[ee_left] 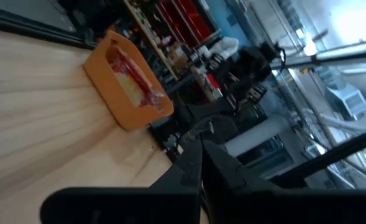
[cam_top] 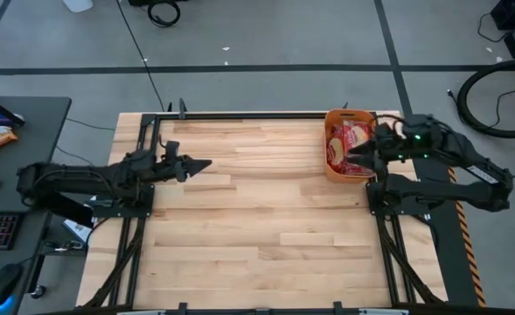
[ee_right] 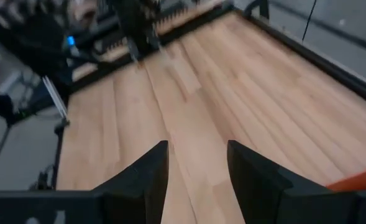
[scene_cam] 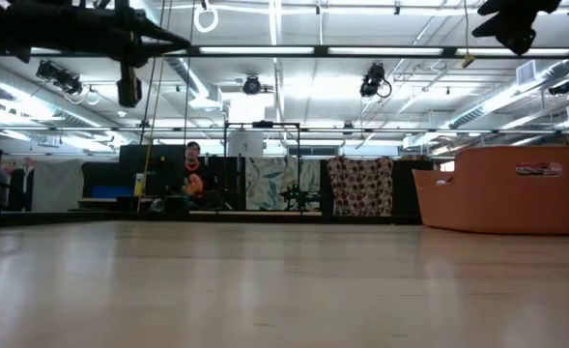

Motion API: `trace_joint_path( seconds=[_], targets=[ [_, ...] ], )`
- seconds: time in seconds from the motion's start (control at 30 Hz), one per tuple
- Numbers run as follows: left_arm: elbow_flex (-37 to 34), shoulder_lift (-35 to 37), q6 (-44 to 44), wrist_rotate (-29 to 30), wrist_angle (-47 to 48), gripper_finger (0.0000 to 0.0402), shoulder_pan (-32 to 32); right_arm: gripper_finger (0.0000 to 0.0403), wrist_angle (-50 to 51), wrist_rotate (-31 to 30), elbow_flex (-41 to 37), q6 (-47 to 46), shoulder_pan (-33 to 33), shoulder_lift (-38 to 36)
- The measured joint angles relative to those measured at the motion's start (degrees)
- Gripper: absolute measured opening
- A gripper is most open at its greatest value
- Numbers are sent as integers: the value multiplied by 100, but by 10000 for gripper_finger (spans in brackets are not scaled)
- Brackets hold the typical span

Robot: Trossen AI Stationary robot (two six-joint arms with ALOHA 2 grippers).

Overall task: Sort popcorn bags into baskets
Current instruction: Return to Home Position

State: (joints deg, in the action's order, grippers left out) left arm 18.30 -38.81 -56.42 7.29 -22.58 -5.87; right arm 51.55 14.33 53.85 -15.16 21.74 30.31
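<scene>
The orange basket (cam_top: pixel 349 144) stands at the table's far right, with red popcorn bags (cam_top: pixel 351 140) lying inside it; the left wrist view shows the basket (ee_left: pixel 123 87) and the bags (ee_left: pixel 138 84) too. My right gripper (ee_right: pixel 198 155) is open with nothing between its fingers. It hangs over the basket's near part (cam_top: pixel 351 154), pointing toward the table's left and a little down. My left gripper (cam_top: pixel 206 164) is shut on nothing and held level above the table's left part, pointing toward the basket.
Bare wooden tabletop (cam_top: pixel 266 227) stretches between the two arms. Black frame rails (cam_top: pixel 240 115) run along the table's edges. A desk (cam_top: pixel 21 175) with a keyboard and red packets stands left of the table. A person (scene_cam: pixel 193 174) sits far behind.
</scene>
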Motion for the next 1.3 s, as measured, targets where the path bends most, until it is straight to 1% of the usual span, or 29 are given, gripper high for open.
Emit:
trace_joint_path(
  seconds=[0.13,0.23,0.37,0.6,0.7,0.77,0.97,1.07,1.17,1.3],
  targets=[
    [-376,373,-225,318,-6,5,0,167,-347,-235,-473,-510,0,-607],
    [-638,513,-343,513,-135,6,0,167,-742,-272,-930,-949,0,-967],
    [-957,555,-408,651,-544,6,0,167,-1457,-247,-1625,-1495,0,-1385],
    [-1459,553,-475,829,-1134,6,0,167,-3088,-227,-2905,-2539,0,-2027],
    [-1641,550,-530,870,-1297,6,0,167,-3486,-227,-3301,-2831,0,-2267],
    [-1770,551,-597,923,-1444,6,-1,167,-3574,-255,-3494,-2938,0,-2440],
    [-1781,546,-462,946,-1390,6,-1,167,-3633,-321,-3877,-3058,0,-3031],
    [-1781,546,-308,951,-1332,6,-2,167,-3649,-347,-3961,-3070,2,-3000],
    [-1783,542,-287,986,-1082,6,-2,167,-3764,-458,-4114,-3123,1,-3021],
    [-1783,545,18,1012,-834,7,-2,167,-4291,-486,-4353,-3145,0,-3020]
  ],
)
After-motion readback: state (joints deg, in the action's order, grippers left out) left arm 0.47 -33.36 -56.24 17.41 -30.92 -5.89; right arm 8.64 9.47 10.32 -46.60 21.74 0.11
